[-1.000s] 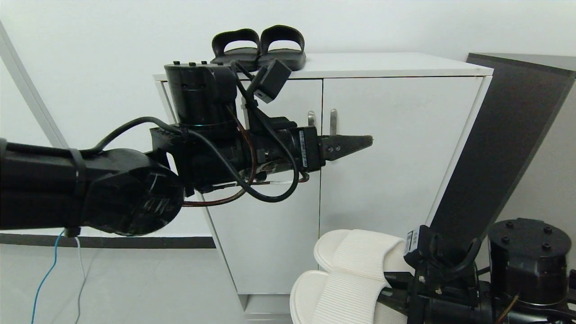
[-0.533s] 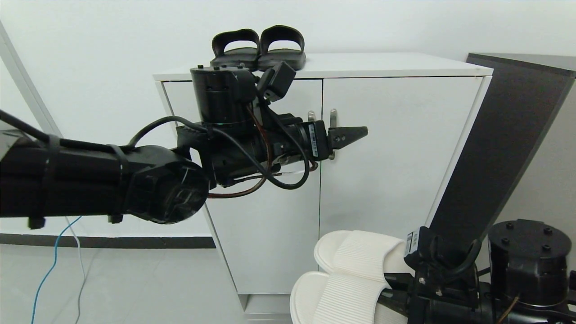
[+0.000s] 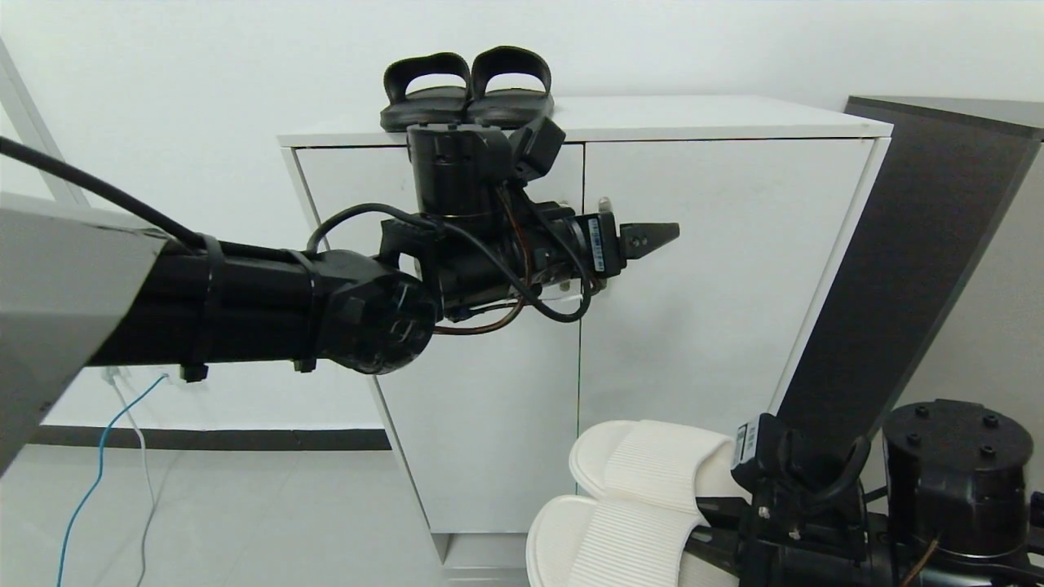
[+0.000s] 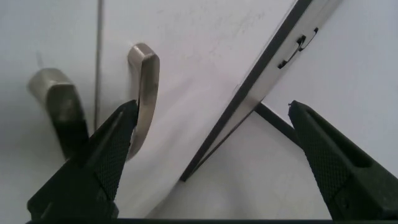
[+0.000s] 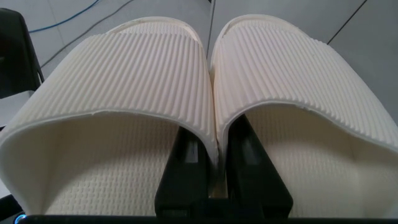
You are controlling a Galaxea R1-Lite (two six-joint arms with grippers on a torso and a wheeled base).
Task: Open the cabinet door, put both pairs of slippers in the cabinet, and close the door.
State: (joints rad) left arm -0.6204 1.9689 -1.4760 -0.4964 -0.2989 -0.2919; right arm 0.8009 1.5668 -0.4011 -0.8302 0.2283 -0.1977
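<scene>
The white cabinet (image 3: pixel 718 269) has both doors closed, with two metal handles (image 4: pixel 144 93) at the centre seam. My left gripper (image 3: pixel 648 239) hovers in front of the doors at handle height. In the left wrist view this gripper (image 4: pixel 211 107) is open, one finger (image 4: pixel 99 168) right beside the right door's handle, nothing between the jaws. A black pair of slippers (image 3: pixel 469 86) rests on the cabinet top. Low at the right, my right gripper (image 5: pixel 217 171) is shut on the touching inner walls of the white ribbed slippers (image 3: pixel 628 497), holding the pair together.
A dark grey slanted panel (image 3: pixel 897 269) leans against the cabinet's right side. A blue cable (image 3: pixel 90 489) trails over the grey floor at the left. White wall stands behind the cabinet.
My left arm has pushed farther toward the cabinet, keeping its gripper at about handle height. The right arm and white slippers have stayed put.
</scene>
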